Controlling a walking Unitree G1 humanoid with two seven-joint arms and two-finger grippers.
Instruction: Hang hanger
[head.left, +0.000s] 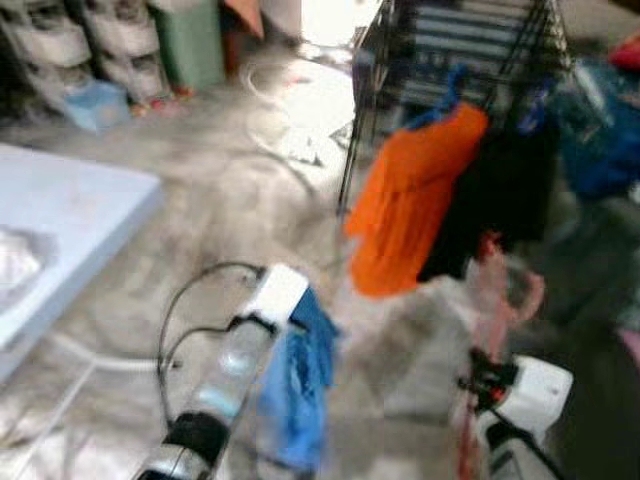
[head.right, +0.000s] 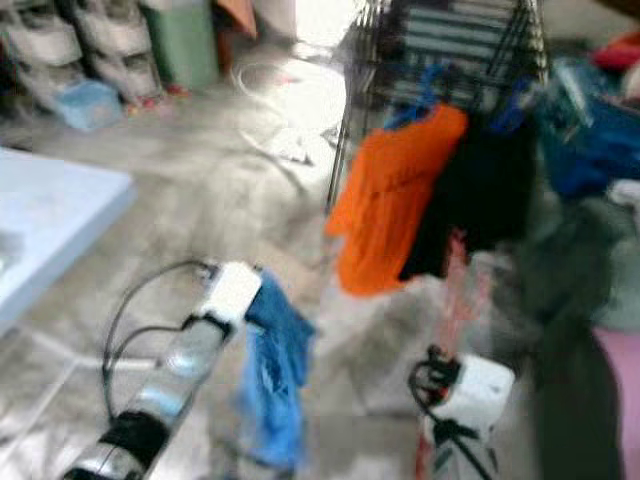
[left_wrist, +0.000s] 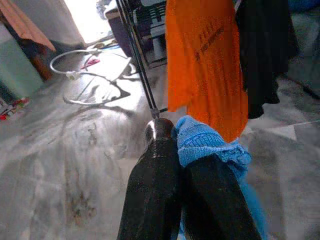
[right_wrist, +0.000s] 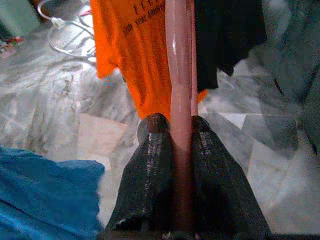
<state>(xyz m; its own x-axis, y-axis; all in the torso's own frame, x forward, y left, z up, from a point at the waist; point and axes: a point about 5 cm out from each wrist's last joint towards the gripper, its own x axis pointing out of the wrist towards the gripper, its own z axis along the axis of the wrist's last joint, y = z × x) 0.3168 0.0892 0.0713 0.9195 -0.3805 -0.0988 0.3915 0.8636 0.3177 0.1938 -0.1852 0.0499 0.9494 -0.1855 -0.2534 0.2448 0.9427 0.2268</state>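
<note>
Right gripper (right_wrist: 181, 131) jaws clamping pink hanger (right_wrist: 179, 75); left gripper (left_wrist: 187, 150) jaws pinching blue cloth (left_wrist: 205, 142). Rack (head.left: 470, 50) near, carrying orange shirt (head.left: 415, 200). Hanger not yet hung.

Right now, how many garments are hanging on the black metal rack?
2 clear: an orange T-shirt on the black metal rack, a black garment at its right. Blur may hide more.

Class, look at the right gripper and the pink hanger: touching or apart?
Touching. The right wrist view shows the right gripper with both fingers pressed against the pink hanger between them.
</note>
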